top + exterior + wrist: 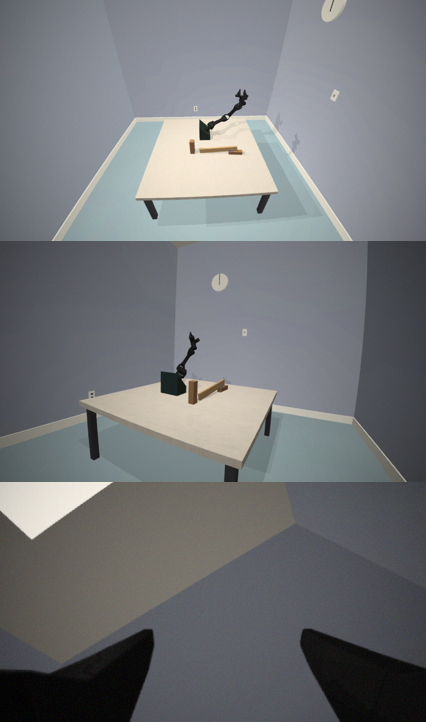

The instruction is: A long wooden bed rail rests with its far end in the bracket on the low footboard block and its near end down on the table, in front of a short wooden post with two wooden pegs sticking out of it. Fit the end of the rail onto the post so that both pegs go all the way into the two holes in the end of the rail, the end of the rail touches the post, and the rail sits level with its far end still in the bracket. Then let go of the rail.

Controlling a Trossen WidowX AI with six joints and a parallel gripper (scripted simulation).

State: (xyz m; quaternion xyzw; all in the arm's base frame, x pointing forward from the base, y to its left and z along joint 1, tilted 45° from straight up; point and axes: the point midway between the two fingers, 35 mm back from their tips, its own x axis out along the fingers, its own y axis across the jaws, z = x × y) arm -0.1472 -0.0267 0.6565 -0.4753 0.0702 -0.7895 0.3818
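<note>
The light wooden rail slopes: its far end is raised at the bracket on the low footboard block, its near end is down on the table. The upright brown post stands a short gap from the near end. The pegs are too small to tell apart in the top view and hidden in the exterior view. My gripper is open and empty, high above the table and pointing up, away from the rail.
The arm's dark base block stands on the table behind the post and rail. The wrist view shows only walls, ceiling and a bright panel.
</note>
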